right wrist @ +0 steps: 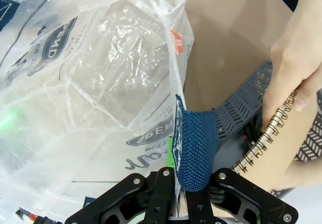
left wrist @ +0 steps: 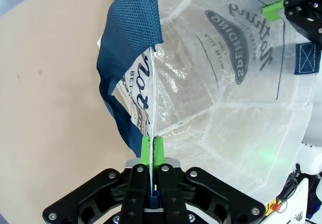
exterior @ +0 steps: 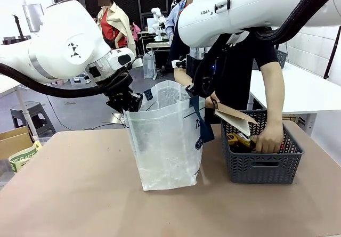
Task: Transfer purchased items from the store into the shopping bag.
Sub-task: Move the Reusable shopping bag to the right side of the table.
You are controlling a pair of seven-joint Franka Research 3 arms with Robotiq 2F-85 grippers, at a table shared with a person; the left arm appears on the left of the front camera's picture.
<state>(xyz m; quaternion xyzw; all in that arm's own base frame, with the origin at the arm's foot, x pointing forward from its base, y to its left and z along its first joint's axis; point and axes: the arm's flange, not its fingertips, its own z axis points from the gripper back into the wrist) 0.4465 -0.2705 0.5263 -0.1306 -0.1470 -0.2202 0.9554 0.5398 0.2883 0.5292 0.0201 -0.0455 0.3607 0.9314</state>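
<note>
The shopping bag (exterior: 165,141) stands open mid-table, translucent white with navy straps. My left gripper (exterior: 127,101) is shut on its left rim; in the left wrist view the green pads (left wrist: 146,151) pinch the rim beside a navy strap (left wrist: 131,68). Pinching the right rim and strap is my right gripper (exterior: 200,89), also shut (right wrist: 177,179). The store, a dark grey basket (exterior: 261,165), sits just right of the bag. One of the person's hands (exterior: 269,139) reaches into it among small yellow and red items (exterior: 237,139). The other hand lifts a flat brown spiral-bound packet (exterior: 234,119) (right wrist: 282,153) over the basket.
A cardboard box (exterior: 16,141) sits off the table's left edge. The person stands behind the basket at the far side. Bare tabletop (exterior: 80,194) lies in front of and left of the bag.
</note>
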